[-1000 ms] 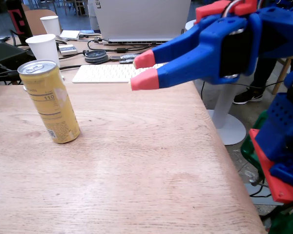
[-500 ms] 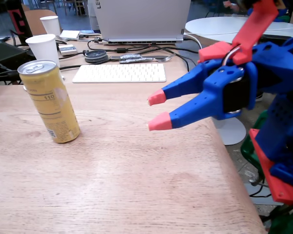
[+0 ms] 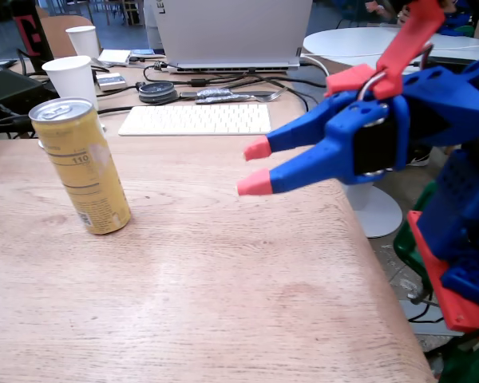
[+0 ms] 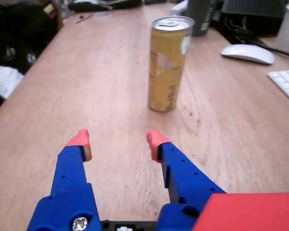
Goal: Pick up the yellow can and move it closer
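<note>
A pale wooden bench (image 3: 223,279) is filling most of the fixed view. Toward 12 o'clock a white keyboard (image 3: 195,120) is lying flat, with a grey laptop (image 3: 231,32) standing just behind it and dark cables (image 3: 223,80) trailing between them. At 10 o'clock two white paper cups (image 3: 70,77) are standing upright, one farther back (image 3: 82,40). At 2 o'clock a round white table (image 3: 343,40) is sitting beyond the bench edge. In the wrist view a white mouse (image 4: 245,53) is resting at 2 o'clock, near the keyboard corner.

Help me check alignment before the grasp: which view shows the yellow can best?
The wrist view: the yellow can stands upright ahead of the open gripper. The fixed view shows its label side, far left.
</note>
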Available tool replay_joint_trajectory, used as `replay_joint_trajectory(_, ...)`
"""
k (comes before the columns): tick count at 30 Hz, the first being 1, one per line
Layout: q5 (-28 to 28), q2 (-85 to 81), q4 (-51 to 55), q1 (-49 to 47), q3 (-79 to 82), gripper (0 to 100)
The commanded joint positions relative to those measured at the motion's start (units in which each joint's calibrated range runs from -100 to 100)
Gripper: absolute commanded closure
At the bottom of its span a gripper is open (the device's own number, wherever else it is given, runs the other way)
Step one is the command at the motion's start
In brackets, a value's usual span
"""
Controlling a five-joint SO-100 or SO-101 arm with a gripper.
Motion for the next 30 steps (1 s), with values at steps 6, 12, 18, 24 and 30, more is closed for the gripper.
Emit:
replay_joint_trajectory(6,0.2,12.2,0.2,14.4,-6.6,74)
replay_joint_trajectory(12,0.2,29.0,-0.9,16.3,-18.2,74)
replay_joint_trajectory(18,0.1,48.0,-14.4,28.3,-25.3,74)
replay_joint_trajectory(24,0.0,65.2,-30.5,28.3,-30.2,74)
replay_joint_trajectory(30,-0.3,83.7,-30.6,25.9,-48.6,74)
